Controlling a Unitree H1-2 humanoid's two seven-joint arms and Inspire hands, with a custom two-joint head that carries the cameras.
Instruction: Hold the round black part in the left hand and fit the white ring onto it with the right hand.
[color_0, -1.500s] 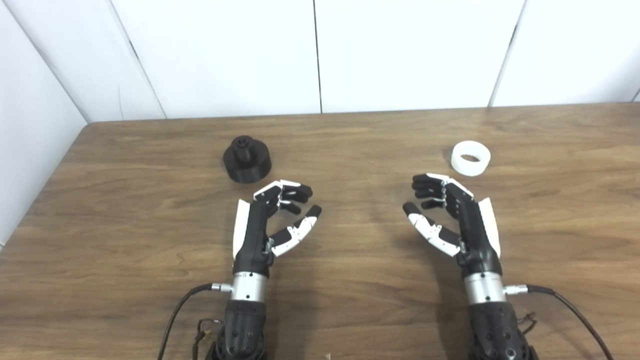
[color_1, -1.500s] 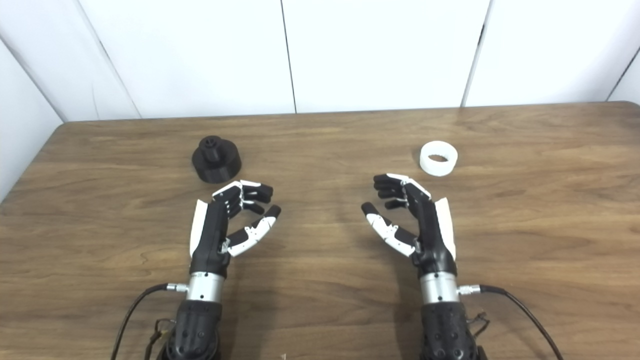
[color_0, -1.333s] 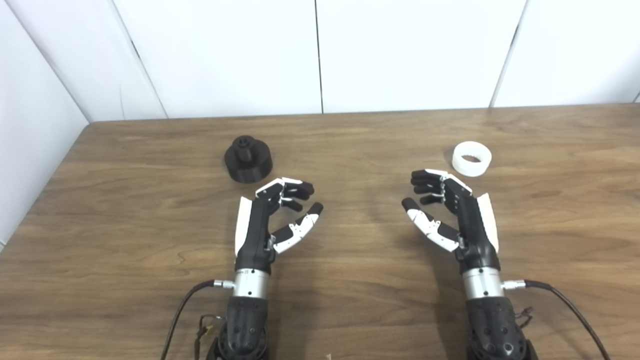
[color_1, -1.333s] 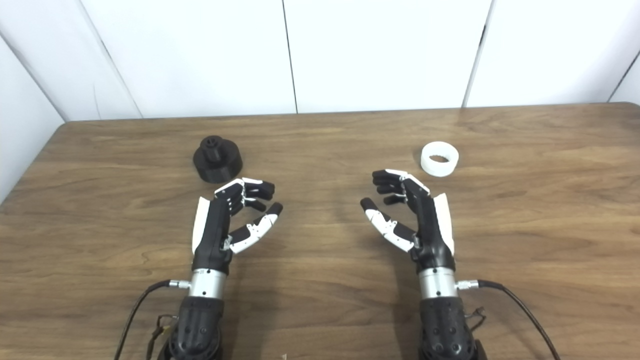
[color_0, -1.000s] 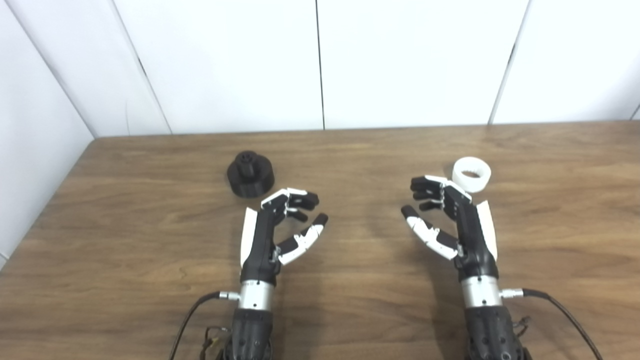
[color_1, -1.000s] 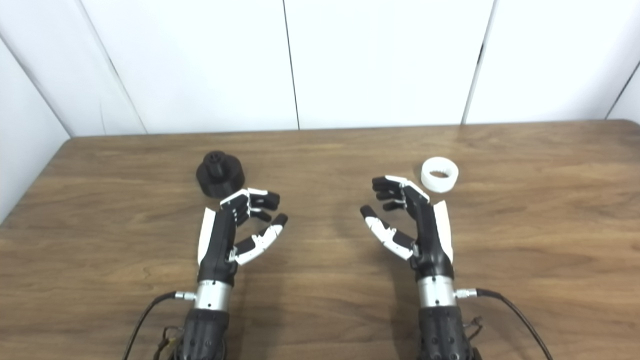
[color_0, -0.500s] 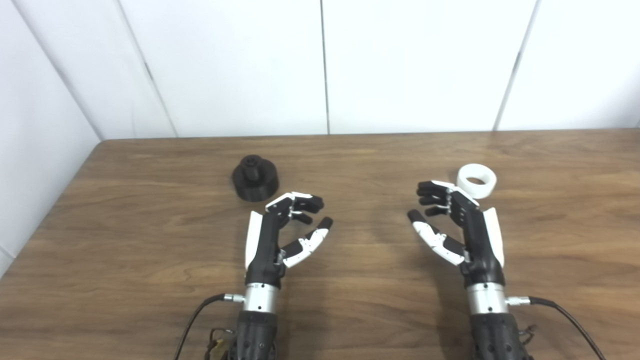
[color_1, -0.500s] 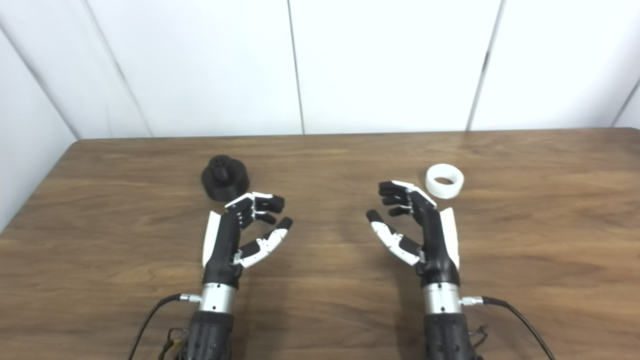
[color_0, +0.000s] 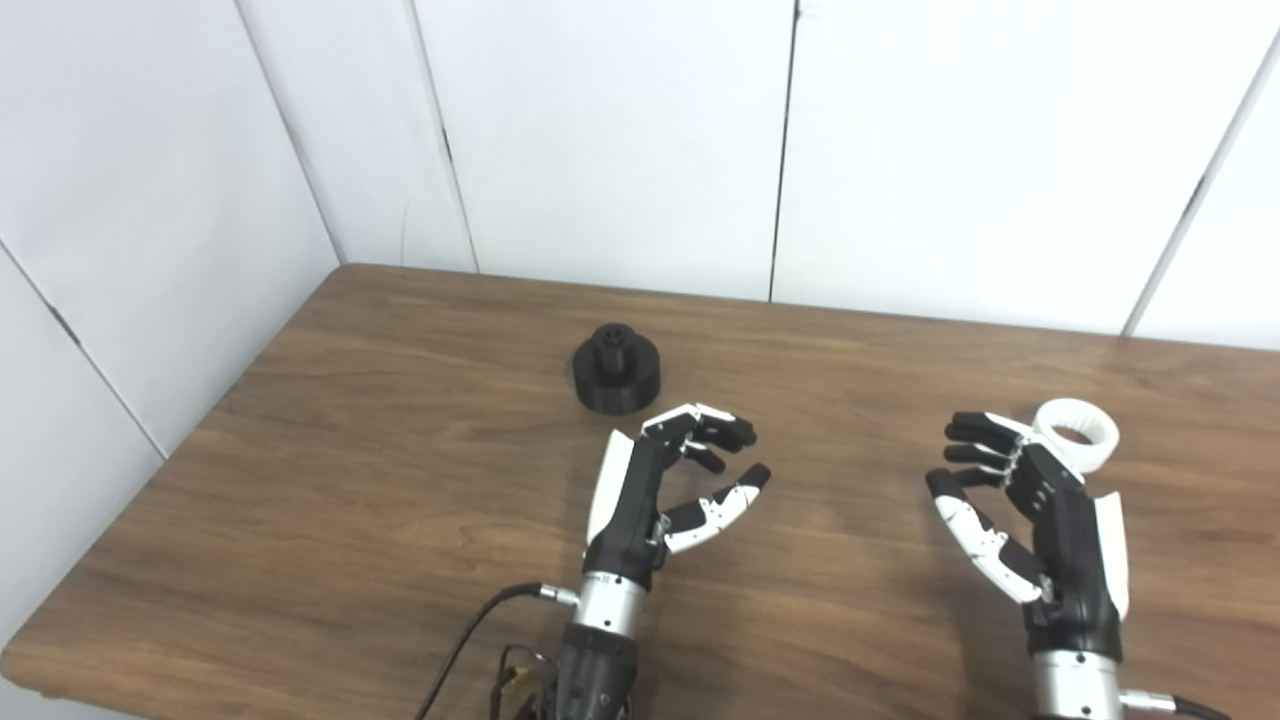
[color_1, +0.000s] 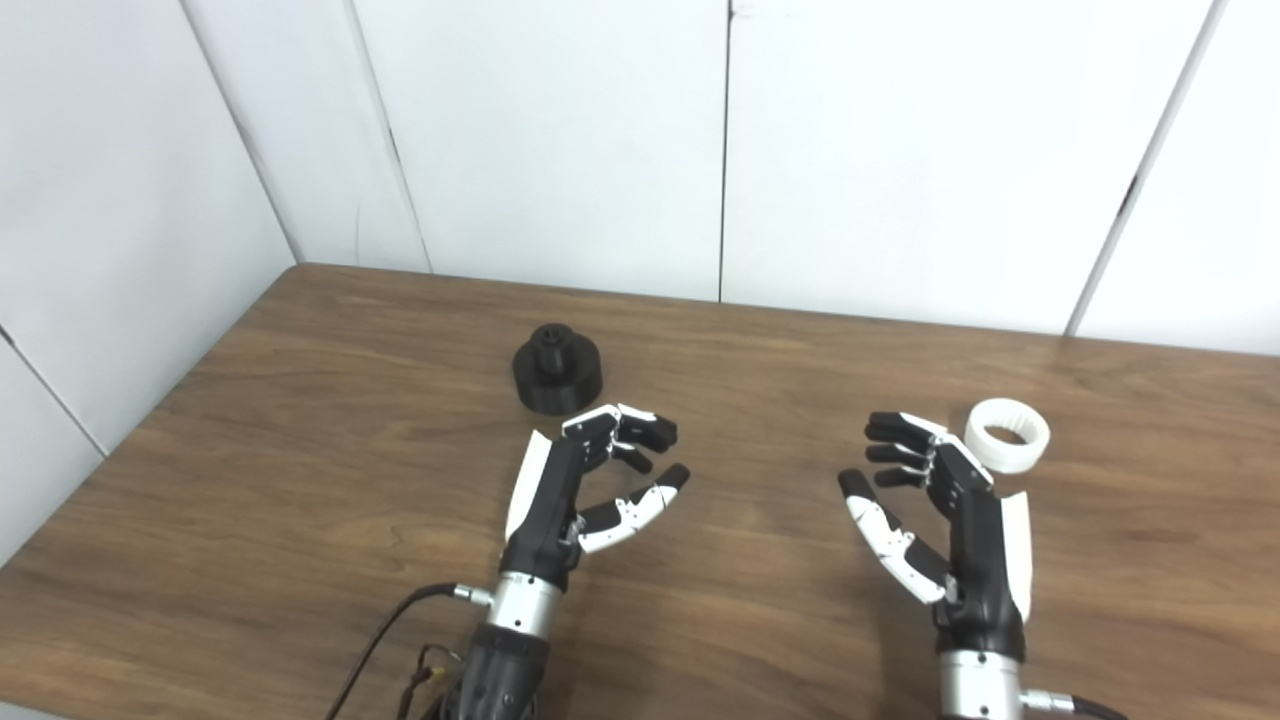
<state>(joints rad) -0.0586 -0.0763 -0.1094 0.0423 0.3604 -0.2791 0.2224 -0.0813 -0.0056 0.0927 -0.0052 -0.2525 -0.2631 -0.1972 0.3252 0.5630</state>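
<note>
Nothing grasped yet: round black part (color_0: 617, 367) sits on the surface (color_0: 400, 470), just beyond our left robot hand (color_0: 665, 490); white ring (color_0: 1076, 434) lies just past the right robot hand (color_0: 1030, 520). Both hands empty, fingers curled but apart. Both pickups and the fit remain. Versus 0.5 s ago, our head view swung left; the hands hardly changed pose.
</note>
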